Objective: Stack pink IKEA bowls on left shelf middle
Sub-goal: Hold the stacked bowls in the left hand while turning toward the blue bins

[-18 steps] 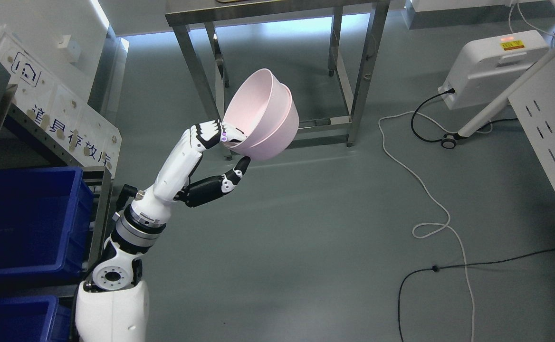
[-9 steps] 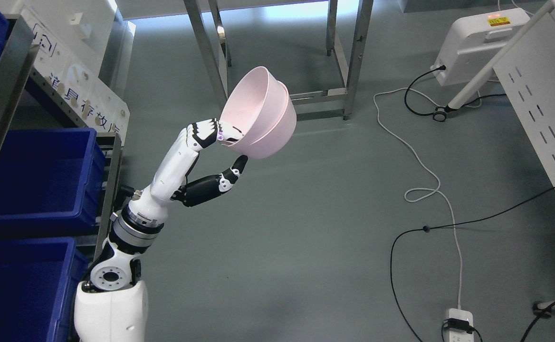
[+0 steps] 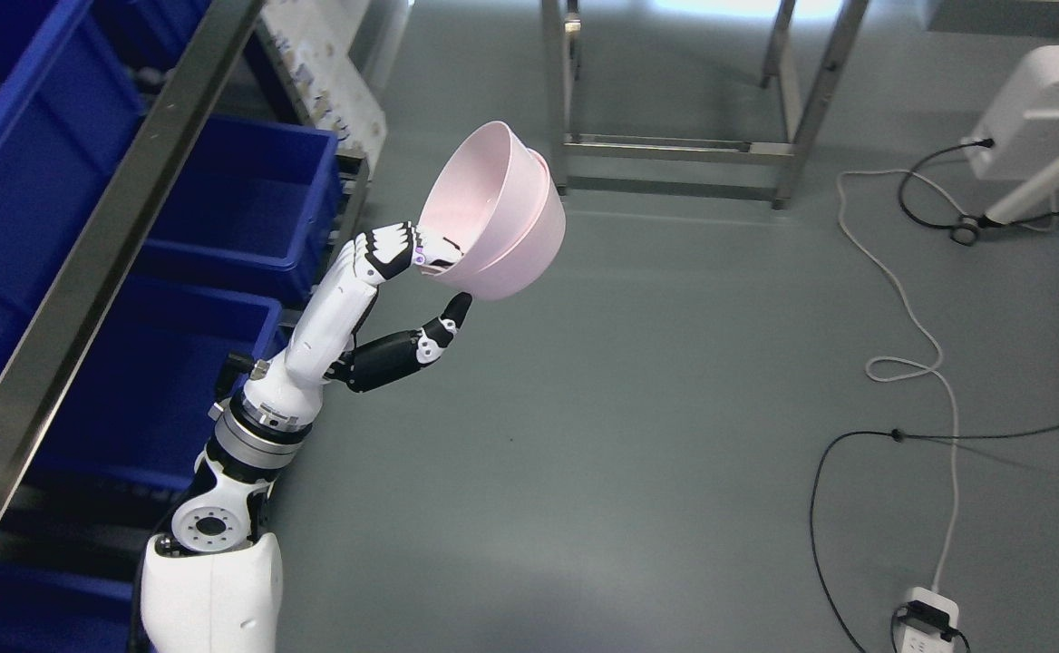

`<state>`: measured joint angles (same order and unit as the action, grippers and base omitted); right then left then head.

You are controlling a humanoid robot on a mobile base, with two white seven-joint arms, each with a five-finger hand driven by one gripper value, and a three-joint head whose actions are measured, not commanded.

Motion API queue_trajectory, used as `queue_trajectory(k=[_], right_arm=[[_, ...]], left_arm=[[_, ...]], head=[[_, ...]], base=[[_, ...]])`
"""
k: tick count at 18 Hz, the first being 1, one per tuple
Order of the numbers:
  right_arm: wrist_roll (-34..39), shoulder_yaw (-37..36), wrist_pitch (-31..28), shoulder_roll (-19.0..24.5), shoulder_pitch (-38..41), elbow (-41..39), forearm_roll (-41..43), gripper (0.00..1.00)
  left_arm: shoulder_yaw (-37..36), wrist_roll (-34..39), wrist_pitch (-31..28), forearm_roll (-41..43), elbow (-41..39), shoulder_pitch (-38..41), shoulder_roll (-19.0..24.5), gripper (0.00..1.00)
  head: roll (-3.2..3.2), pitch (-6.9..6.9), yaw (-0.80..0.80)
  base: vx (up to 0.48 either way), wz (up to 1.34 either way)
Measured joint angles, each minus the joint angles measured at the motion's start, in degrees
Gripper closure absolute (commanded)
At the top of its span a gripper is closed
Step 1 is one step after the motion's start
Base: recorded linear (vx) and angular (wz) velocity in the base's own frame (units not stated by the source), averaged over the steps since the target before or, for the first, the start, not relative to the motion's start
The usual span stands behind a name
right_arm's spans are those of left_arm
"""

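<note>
pink bowls (image 3: 502, 222) | left hand (image 3: 407, 272) still gripping | cam panned, shelf (image 3: 85, 272) closer

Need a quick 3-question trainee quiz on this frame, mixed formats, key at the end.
1. True or false: the left hand holds the pink bowls over the floor, clear of the shelf.
2. How many bowls are nested in the grip? A) one B) two C) four
3. Fill in: the bins on the shelf are ____ in colour.

Key: 1 true; 2 B; 3 blue.
</note>
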<state>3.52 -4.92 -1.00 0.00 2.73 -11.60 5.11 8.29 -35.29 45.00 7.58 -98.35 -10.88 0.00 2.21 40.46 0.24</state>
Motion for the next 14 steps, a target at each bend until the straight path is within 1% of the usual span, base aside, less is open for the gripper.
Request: queue_trajectory(k=[4, 9, 14], right_arm=[[0.0, 0.0, 0.1, 0.0, -0.01, 0.0, 0.0, 0.0], [0.0, 0.0, 0.29, 0.0, 0.0, 0.0, 0.0, 0.0], [0.0, 0.0, 0.3, 0.0, 0.01, 0.0, 0.0, 0.0]], left_arm=[[-0.01, 0.06, 0.01, -0.02, -0.07, -0.05, 0.0, 0.84], [-0.02, 0.1, 0.0, -0.02, -0.24, -1.12, 0.0, 0.86], [-0.04, 0.1, -0.07, 0.0, -0.46, -6.77, 0.0, 0.86]], head=[[0.0, 0.0, 0.0], [0.0, 0.0, 0.0], [0.0, 0.0, 0.0]], base=[[-0.127, 0.84], [-0.05, 0.76], [-0.004, 0.81]])
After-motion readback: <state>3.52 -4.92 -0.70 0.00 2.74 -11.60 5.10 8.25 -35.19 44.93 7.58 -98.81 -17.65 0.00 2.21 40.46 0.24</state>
